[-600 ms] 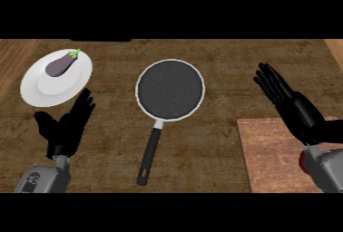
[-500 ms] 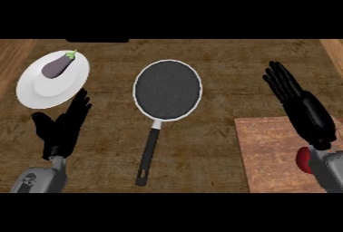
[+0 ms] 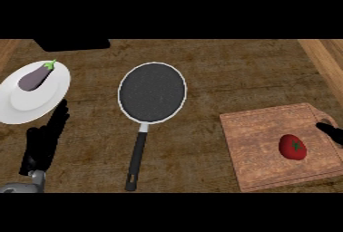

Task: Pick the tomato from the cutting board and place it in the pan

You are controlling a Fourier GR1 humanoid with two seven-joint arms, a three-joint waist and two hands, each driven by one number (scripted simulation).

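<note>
On the counter, head view:
Progress: nothing of the task is done as far as this view shows; the tomato lies on the cutting board and the pan holds nothing.
Left to do: by my judgement the whole sequence remains, that is reach, grasp, lift, carry leftward, and set down in the pan.
Tomato position: on the right part of the board, towards its lower half, resting on the wood with its green stem mark facing up.
Right hand: only a dark sliver shows at the view's right edge, above and to the right of the tomato, near it but apart from it; too little shows to tell how its fingers stand.
Left hand: low at the view's left, fingers straight and pointing up, resting, holding nothing, well apart from the tomato.
Pan position: middle of the counter, left of the board, its black handle pointing towards the lower edge.
Other things: a white plate with an eggplant sits at upper left, just above the left hand.
</note>
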